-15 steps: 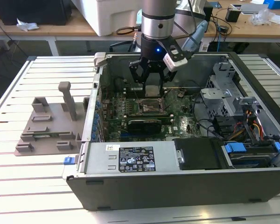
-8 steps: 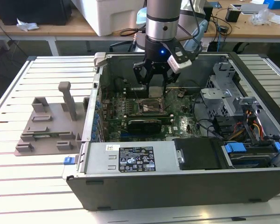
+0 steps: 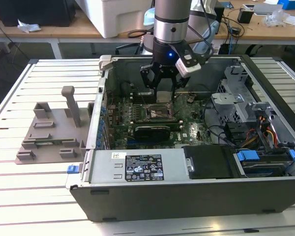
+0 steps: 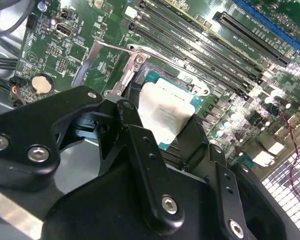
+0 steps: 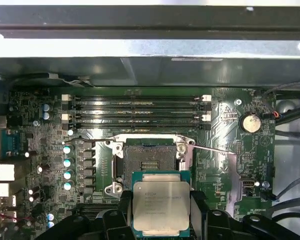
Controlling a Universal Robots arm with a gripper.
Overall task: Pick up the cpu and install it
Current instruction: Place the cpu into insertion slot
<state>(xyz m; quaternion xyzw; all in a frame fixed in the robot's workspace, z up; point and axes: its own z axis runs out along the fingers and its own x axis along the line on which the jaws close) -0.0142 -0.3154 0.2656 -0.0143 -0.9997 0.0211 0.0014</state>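
Gripper [image 3: 161, 88] lowered into the open computer case [image 3: 187, 201], its two black fingers [image 5: 122, 210] closed against opposite edges of the cpu [image 5: 161, 207]. In both wrist views the cpu [image 4: 165, 112] sits squarely between the fingertips, silvery lid facing the cameras, held clear of the motherboard [image 5: 220, 130]. It lies close beside the exposed socket [image 5: 147, 160] and is not seated in it. Judged by its form, the cpu is light, rigid and smooth-topped, probably with a delicate underside. The thin rim is the sensible place to hold it, as here. A gentle, even edge grip should suffice, since the slick metal could slip or tilt.
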